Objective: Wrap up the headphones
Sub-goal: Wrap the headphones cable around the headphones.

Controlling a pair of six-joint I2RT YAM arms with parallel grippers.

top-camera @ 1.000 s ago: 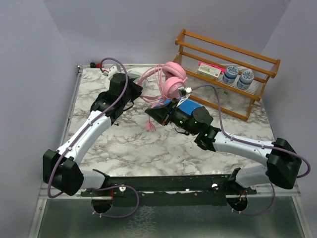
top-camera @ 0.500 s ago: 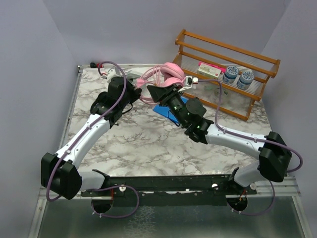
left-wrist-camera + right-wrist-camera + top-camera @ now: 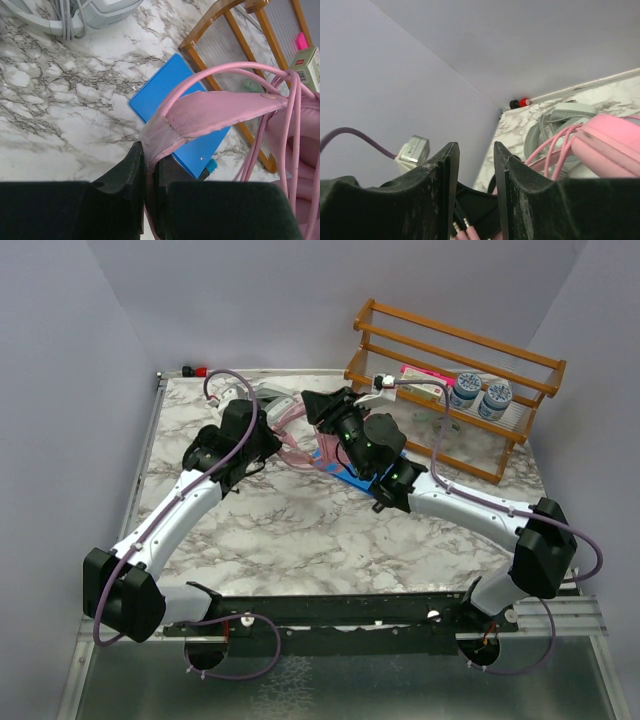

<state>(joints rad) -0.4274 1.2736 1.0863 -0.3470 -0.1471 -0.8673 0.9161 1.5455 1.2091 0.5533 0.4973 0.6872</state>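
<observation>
Over the flat blue pad [image 3: 170, 95], hold the padded pink over-ear headphones [image 3: 210, 112] steady in the headband pinch of the left gripper [image 3: 148, 155]; shut the parted jaws of the right gripper [image 3: 476, 150] on the plugs [image 3: 460, 225] of the thin pink cable [image 3: 295, 125].

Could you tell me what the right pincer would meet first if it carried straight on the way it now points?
The right pincer would probably meet the pink cable's plugs first, low between its open jaws, then the black left arm just behind; depth is unclear.
</observation>
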